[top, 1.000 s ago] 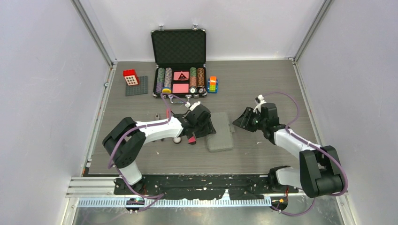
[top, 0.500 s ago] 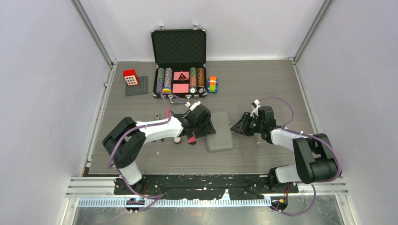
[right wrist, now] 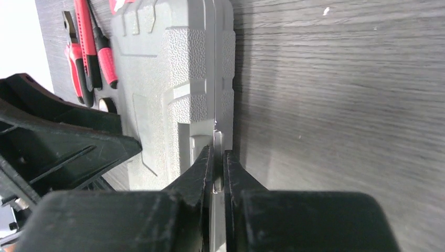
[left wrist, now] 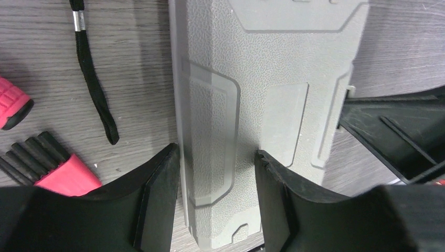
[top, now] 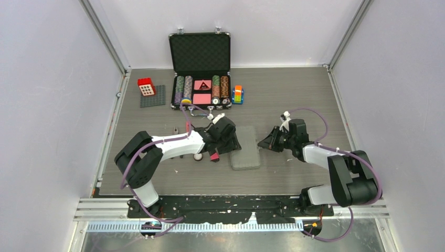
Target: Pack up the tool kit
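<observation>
Right gripper [right wrist: 216, 153] nearly closed, pinching the thin edge lip of the shut tool kit case [right wrist: 173, 79], which lies flat on the surface [right wrist: 341, 105]; left gripper [left wrist: 218, 157] half open, straddling the opposite edge, holding nothing. Lift the lip slowly while left steadies (opening step, probably). Pliers [right wrist: 78, 47], hex keys [left wrist: 52, 165] and lanyard [left wrist: 94, 89] crowd the left side and could snag

The dark wood-grain table [top: 294, 105] carries a closed flat grey textured plastic case [top: 245, 155] between the left gripper [left wrist: 218, 178] and right gripper [right wrist: 218, 168]. Just outside the left gripper lie a red holder of black hex keys [left wrist: 57, 170] and a black cord [left wrist: 94, 89]; far beyond both grippers sit an open black metal-edged case of poker chips [top: 200, 79], a dark studded baseplate [top: 154, 98] and a multicoloured block [top: 237, 94]
</observation>
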You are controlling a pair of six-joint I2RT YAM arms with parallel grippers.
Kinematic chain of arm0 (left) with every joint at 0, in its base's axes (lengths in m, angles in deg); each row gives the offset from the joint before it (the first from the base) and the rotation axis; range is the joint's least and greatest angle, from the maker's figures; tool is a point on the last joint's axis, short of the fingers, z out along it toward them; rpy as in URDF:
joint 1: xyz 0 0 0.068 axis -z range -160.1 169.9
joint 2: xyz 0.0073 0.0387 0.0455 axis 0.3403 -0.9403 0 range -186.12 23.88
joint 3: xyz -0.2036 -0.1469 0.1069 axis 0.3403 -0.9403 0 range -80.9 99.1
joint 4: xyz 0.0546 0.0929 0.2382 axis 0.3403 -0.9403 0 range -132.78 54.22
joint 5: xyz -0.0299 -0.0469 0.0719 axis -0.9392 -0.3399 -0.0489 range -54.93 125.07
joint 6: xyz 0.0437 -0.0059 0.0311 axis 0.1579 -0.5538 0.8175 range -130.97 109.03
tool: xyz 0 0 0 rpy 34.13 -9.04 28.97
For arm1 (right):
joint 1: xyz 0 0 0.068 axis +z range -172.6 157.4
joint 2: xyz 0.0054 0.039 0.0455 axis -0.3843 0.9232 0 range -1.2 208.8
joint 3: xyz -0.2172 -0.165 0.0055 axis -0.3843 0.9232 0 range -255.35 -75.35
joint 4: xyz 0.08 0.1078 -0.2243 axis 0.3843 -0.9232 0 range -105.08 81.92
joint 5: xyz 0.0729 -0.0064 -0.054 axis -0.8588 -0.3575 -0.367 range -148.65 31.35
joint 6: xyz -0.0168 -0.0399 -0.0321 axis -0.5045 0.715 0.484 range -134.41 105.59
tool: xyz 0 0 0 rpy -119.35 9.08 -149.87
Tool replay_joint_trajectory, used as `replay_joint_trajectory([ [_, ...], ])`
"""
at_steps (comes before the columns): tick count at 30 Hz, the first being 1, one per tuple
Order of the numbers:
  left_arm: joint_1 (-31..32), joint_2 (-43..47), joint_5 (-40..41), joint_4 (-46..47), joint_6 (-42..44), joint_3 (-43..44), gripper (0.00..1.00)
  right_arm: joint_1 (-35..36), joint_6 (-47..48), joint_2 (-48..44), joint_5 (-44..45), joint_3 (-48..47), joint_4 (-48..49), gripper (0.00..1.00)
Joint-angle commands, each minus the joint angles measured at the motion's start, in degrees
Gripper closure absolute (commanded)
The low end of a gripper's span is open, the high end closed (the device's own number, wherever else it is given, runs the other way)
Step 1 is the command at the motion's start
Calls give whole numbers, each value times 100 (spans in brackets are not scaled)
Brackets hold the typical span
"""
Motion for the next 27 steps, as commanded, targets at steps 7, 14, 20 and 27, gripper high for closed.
replay_joint_trajectory([
  [7, -88, 1249, 926, -472, 715, -187, 27, 36, 1084, -1712, 1315, -1375, -2567, 95],
  [14, -128, 1966, 868, -371, 676, -440, 17, 664, 1590, -1871, 2287, -2362, -3765, 94],
  [20, -128, 2188, 574, -103, 490, -750, 7, 1241, 1673, -1447, 3366, -2992, -4463, 95],
  [27, -128, 2130, 336, 130, 332, -973, 2, 1484, 1662, -1117, 3757, -3416, -4786, 95],
])
